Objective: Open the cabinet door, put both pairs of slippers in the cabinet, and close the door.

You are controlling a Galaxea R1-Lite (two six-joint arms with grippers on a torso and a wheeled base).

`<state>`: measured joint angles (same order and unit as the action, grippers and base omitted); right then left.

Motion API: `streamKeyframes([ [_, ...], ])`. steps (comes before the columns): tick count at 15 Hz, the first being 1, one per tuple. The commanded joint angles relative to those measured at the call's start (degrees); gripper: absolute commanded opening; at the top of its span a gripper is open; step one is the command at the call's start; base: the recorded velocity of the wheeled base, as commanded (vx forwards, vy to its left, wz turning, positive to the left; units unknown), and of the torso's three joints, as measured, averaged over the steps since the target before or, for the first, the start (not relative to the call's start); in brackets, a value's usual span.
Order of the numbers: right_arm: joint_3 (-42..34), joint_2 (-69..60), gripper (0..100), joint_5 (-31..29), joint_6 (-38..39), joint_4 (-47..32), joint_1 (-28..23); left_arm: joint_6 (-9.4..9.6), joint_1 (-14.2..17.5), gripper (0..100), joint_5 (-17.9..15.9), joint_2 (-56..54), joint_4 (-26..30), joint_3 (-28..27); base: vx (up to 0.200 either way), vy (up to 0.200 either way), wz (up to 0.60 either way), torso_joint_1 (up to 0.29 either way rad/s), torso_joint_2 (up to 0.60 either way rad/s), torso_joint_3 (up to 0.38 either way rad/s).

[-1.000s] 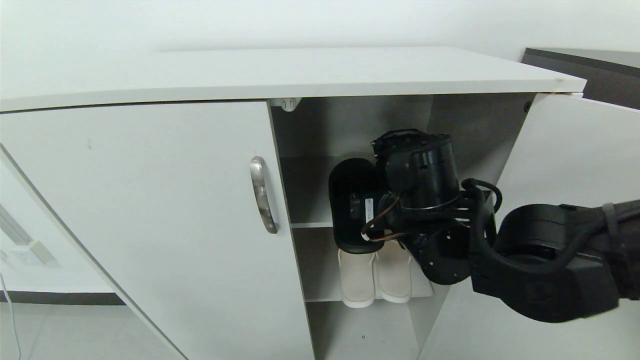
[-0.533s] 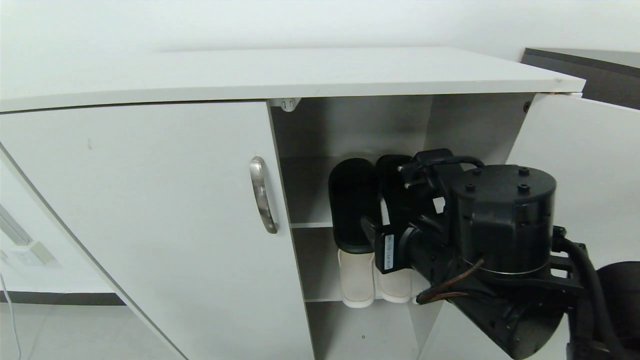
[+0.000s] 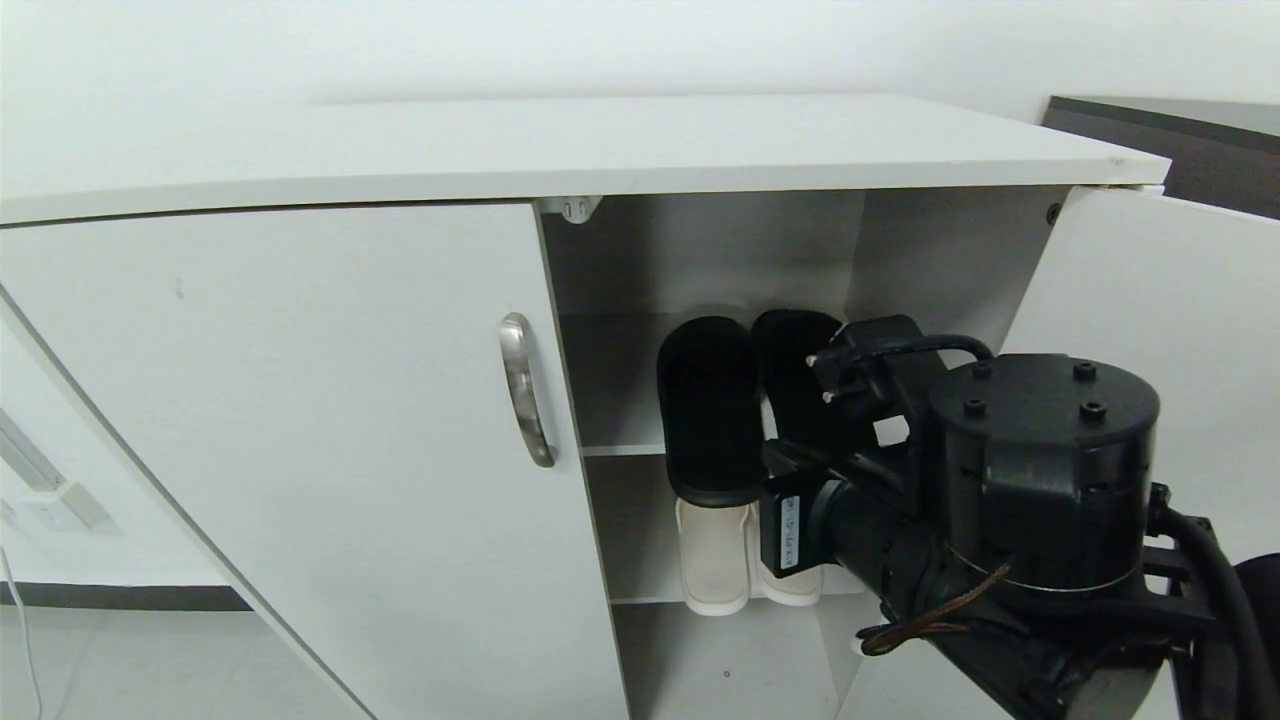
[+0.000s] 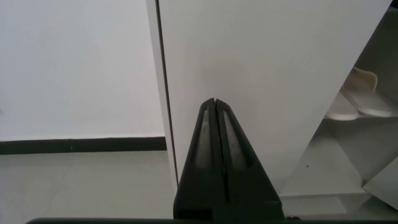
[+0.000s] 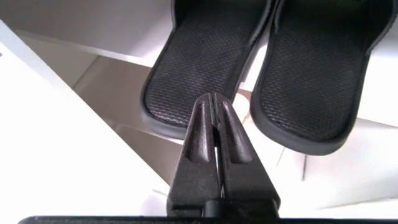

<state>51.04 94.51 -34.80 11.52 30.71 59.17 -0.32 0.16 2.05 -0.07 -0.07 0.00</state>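
White wall [image 3: 600, 40] behind, pale floor [image 3: 120, 660] with a dark baseboard [image 3: 120, 597] to the left of the cabinet [image 3: 600, 140].

Black slippers [image 3: 710, 410]: inside cabinet, upper shelf [image 3: 620, 450], side by side, toes in, heels hanging over the shelf's front edge. Same pair in the right wrist view [image 5: 199, 68], soles textured.

White slippers [image 3: 715, 555]: inside cabinet, one shelf down [image 3: 640, 600], directly under the black pair, also side by side with the heels at the front edge. They also sit at the edge of the left wrist view [image 4: 357, 99].

Cabinet right door [image 3: 1150, 330]: swung wide open. Left door [image 3: 300, 420]: flush shut, metal handle [image 3: 525, 390] on its inner edge.

Right gripper [image 5: 214, 102]: just outside the cabinet opening, fingers pressed together, nothing between them. Tips line up with the gap between the two black heels; can't tell if they touch. Right arm bulk sits in front of the cabinet's lower right.

Left gripper [image 4: 214, 106]: fingers together, holding nothing, facing the cabinet's shut left door, apart from it, well above the floor.
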Motion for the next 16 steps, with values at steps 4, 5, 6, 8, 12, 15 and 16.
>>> streamKeyframes([
  [4,-0.15,0.06,0,-0.18,0.08,0.05,0.59,-0.03,0.02,0,-0.03,0.07,-0.01,0.0,0.0,0.0,0.0,0.0,0.0,0.0],
  [5,-0.24,0.23,0,-0.18,0.08,0.05,0.86,-0.03,0.02,0,-0.11,0.07,-0.01,0.0,-0.2,0.0,0.0,0.002,0.0,-0.002],
  [6,-0.42,0.5,0,-0.18,0.08,0.05,0.86,-0.12,0.02,0,-0.11,0.07,-0.01,0.0,-0.2,0.0,0.0,0.007,0.0,0.002],
  [8,-0.5,0.76,0,-0.18,0.08,0.05,0.86,-0.12,0.02,0,-0.11,0.07,-0.01,0.0,-0.2,0.0,0.0,0.007,0.0,0.005],
  [12,-0.86,1.46,0,-0.18,0.08,0.14,0.86,-0.12,0.02,0,-0.11,0.07,-0.01,0.0,-0.2,0.0,0.0,-0.002,0.0,0.004],
  [15,-0.94,1.9,0,-0.18,0.08,0.93,1.38,-0.21,0.02,0,-0.11,0.07,-0.01,0.0,-0.2,0.0,0.0,-0.001,0.0,0.002],
  [16,-1.3,1.9,0,-0.18,0.08,0.93,1.47,-0.21,0.02,0,-0.11,0.07,-0.01,0.0,-0.2,0.0,0.0,0.002,0.01,0.007],
])
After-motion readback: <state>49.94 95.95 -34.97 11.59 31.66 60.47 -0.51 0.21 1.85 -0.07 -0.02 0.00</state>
